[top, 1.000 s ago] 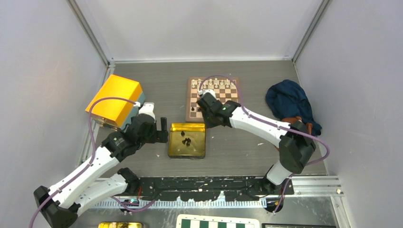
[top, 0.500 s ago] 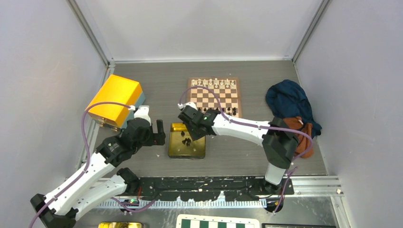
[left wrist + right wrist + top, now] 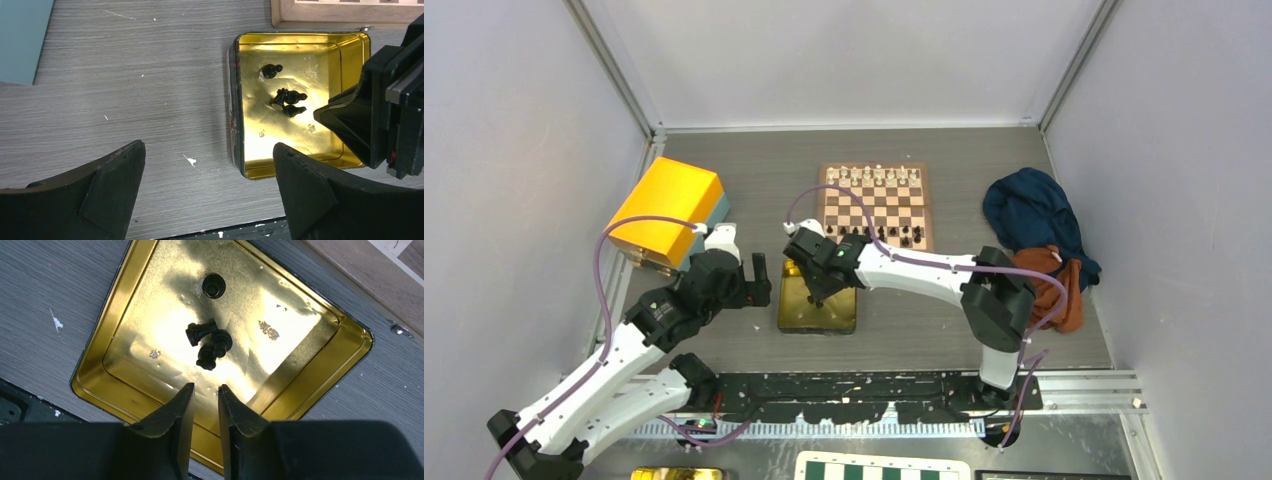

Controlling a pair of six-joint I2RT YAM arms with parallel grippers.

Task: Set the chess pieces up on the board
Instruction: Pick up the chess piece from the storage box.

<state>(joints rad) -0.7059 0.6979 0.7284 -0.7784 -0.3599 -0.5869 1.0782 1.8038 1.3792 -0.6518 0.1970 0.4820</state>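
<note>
swung back from the board (image 3: 874, 206), the right gripper (image 3: 204, 390) now hangs over the gold tin (image 3: 358, 335), its jaws a narrow gap apart and empty. four black chess pieces (image 3: 207, 342) lie in the tin. cream chess pieces (image 3: 876, 176) line the board's far row, with more black ones along its near edge. the left gripper (image 3: 207, 150) gapes wide beside the tin, holding nothing.

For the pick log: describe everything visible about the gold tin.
The gold tin is a shallow, square, lidless metal tray with rounded corners and a shiny, dented floor. It sits flat on the grey table, close to the near rim of the board. Four black chess pieces rest inside, three clustered, one apart. The right gripper hovers over it, jaws narrowly apart, holding nothing.
</note>
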